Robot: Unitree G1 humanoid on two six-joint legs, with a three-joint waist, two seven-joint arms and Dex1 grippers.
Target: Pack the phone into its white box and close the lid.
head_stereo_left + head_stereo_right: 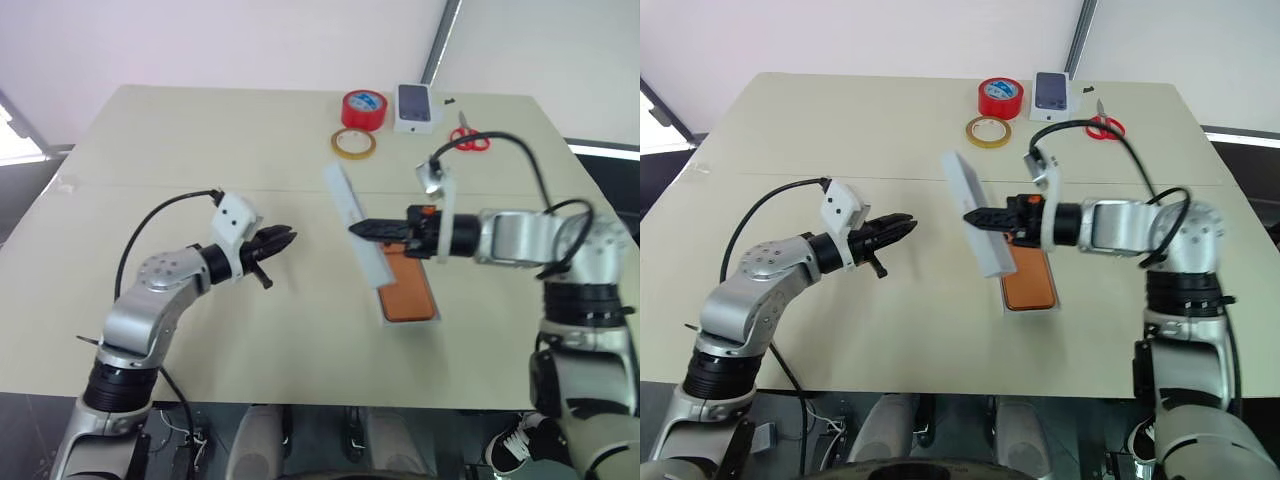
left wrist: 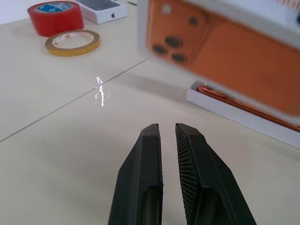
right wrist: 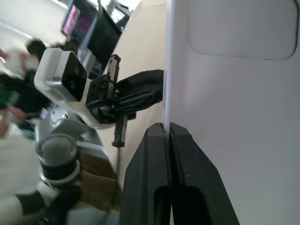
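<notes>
Beige table [image 1: 200, 140]; R pincer [image 1: 973, 217] clamps lid [image 1: 977, 213], L pincer [image 1: 288, 238] clenched, empty.

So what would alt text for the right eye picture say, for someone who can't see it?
The robot's right gripper holds a long white box lid tilted above a flat orange phone lying in its shallow white box on a beige table. The left gripper hovers nearby, nearly shut and empty. Two tape rolls, red-handled scissors and a small white box sit at the far edge.
</notes>
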